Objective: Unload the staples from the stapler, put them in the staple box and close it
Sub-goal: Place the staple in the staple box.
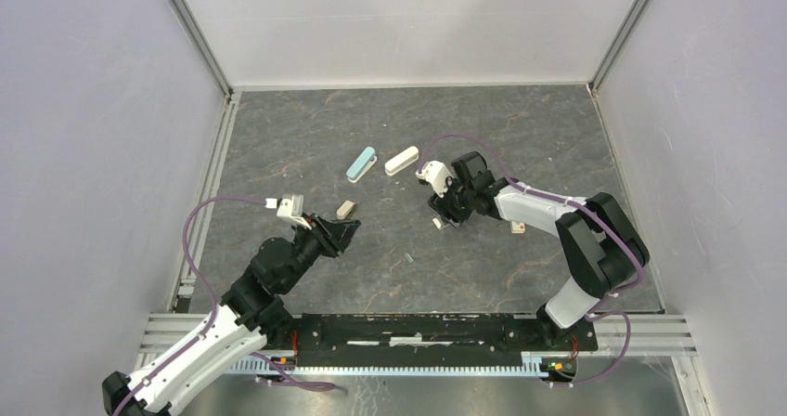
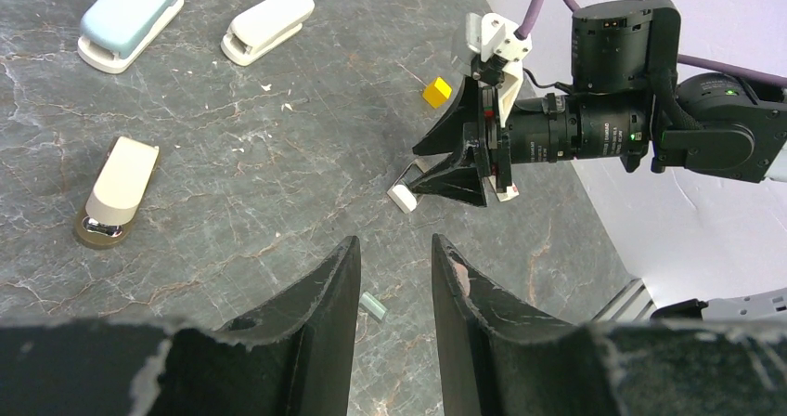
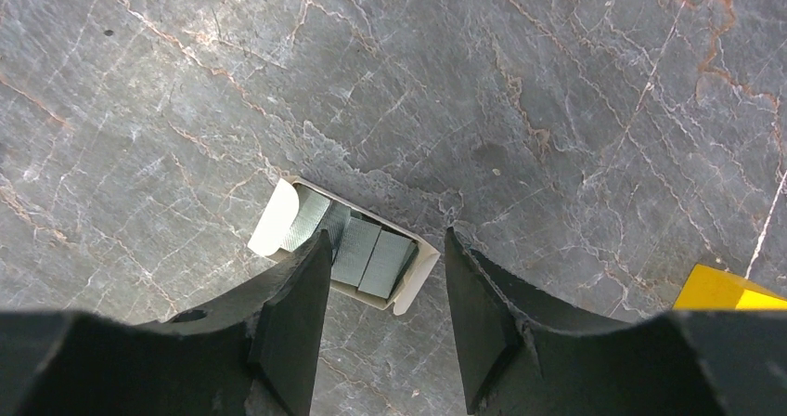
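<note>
Three staplers lie on the dark marbled table: a teal one (image 1: 362,164) (image 2: 135,15), a white one (image 1: 402,161) (image 2: 269,24) and a beige one (image 1: 346,210) (image 2: 116,188). The staples (image 1: 408,259) (image 2: 374,305), a tiny grey strip, lie loose on the table, seen between and below my left gripper's fingers. My left gripper (image 1: 351,228) (image 2: 393,241) hovers open and empty just in front of the beige stapler. My right gripper (image 1: 442,214) (image 3: 387,237) points down, open and empty, over a small box (image 3: 343,246) (image 2: 403,198) of grey staple blocks.
A small yellow block (image 2: 437,92) (image 3: 728,291) sits on the table beside the right arm. Grey walls with metal rails (image 1: 209,170) enclose the table on the left, back and right. Tiny white scraps (image 2: 283,106) dot the surface near the white stapler.
</note>
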You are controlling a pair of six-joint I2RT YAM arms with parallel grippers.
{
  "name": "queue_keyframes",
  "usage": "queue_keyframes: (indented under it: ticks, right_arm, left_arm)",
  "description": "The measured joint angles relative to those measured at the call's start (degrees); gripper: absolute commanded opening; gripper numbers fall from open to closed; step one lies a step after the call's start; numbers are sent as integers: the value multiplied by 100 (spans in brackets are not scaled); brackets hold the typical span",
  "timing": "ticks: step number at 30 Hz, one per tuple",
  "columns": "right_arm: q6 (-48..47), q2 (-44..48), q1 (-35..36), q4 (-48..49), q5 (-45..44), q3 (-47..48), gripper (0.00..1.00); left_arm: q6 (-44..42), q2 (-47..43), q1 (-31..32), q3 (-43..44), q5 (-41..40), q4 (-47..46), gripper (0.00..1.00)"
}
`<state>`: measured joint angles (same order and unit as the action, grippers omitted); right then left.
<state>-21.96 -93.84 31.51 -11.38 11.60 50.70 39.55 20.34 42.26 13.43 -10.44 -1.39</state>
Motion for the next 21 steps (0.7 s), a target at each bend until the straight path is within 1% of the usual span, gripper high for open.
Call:
queue_keyframes:
  ticks: [10, 12, 13, 15, 21]
  right_arm:
    - [9, -2, 0, 11, -133, 0, 52]
    - [13, -2, 0, 11, -140, 0, 55]
    - [13, -2, 0, 11, -140, 0, 59]
    - [26, -2, 0, 9, -136, 0, 64]
    - [24, 59, 0, 9, -140, 0, 66]
  left_arm:
    - [0, -13, -2, 0, 0, 7, 41]
    - [0, -13, 0, 0, 0, 7, 41]
    - [0, -13, 0, 0, 0, 7, 41]
    - [0, -13, -2, 0, 0, 7, 41]
    - [0, -4, 0, 0, 2, 7, 42]
